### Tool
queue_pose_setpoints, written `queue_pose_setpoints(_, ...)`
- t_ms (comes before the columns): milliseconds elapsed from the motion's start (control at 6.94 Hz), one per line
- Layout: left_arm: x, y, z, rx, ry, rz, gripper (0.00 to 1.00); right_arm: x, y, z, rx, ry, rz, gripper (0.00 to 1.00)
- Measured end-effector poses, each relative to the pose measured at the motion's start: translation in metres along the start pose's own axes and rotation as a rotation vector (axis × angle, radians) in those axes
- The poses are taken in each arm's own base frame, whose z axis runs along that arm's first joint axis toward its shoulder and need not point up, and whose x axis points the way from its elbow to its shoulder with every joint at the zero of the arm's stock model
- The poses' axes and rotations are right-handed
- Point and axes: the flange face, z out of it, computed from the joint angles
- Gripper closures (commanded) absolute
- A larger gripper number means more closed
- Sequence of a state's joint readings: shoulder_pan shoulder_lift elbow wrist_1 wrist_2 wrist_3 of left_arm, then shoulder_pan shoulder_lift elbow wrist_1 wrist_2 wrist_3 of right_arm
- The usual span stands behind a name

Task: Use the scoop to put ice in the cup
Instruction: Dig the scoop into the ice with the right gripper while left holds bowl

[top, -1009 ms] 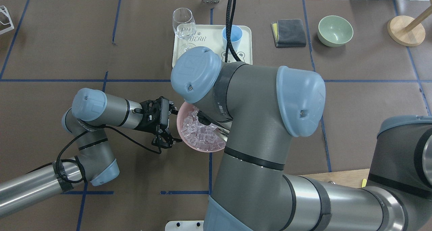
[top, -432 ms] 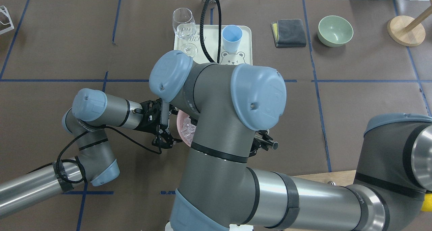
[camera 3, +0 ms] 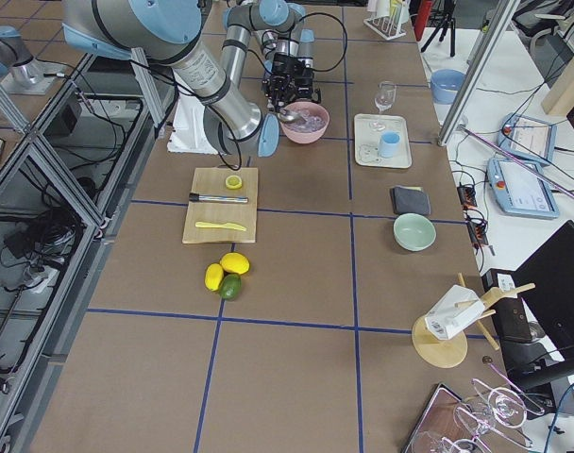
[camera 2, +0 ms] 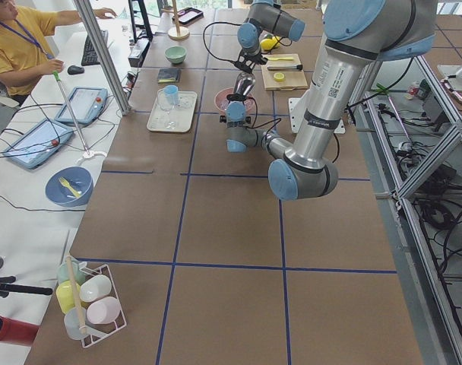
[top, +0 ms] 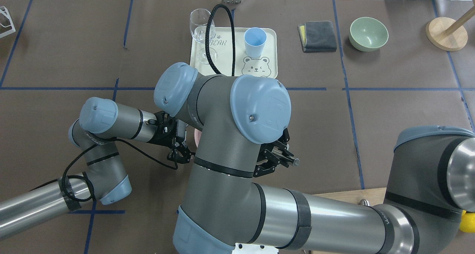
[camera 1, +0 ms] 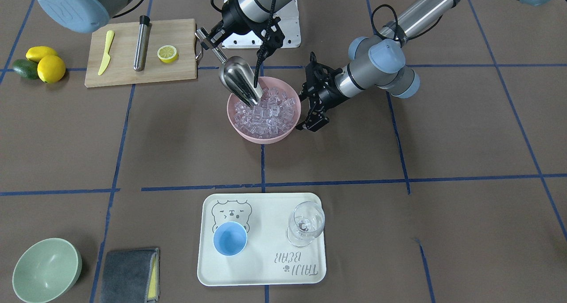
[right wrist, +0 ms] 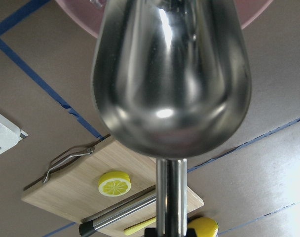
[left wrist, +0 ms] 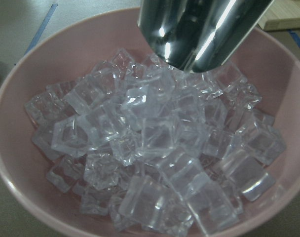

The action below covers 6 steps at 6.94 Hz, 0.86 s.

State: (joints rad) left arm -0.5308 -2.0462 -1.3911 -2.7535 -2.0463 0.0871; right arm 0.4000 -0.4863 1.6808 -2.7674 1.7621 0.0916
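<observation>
My right gripper is shut on the thin handle of the steel scoop. The scoop tilts down, its tip just above the clear ice cubes in a pink bowl. The left wrist view shows the scoop just over the ice. The trough faces away, so its inside is hidden. My left gripper is at the bowl's rim on my left and is wide open. The light-blue cup stands empty on a cream tray. In the overhead view my right arm hides most of the bowl.
A clear stemmed glass shares the tray with the cup. A wooden board beside the bowl carries a yellow knife, a steel cylinder and a lemon half. Lemons, a green bowl and a grey cloth lie on my right.
My right arm's elbow has swung left in the overhead view; it now covers the bowl. The scoop handle's end has shifted. The left arm has not moved.
</observation>
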Motion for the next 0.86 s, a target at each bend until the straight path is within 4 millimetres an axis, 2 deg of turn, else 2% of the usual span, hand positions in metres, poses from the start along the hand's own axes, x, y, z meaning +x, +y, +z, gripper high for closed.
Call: queue_pose_setpoints(865,0.0,-0.001,0.0,0.001,-0.001,0.0,0.0,0.003,-0.046,0.02,0.017,0.029,0.032,1.0)
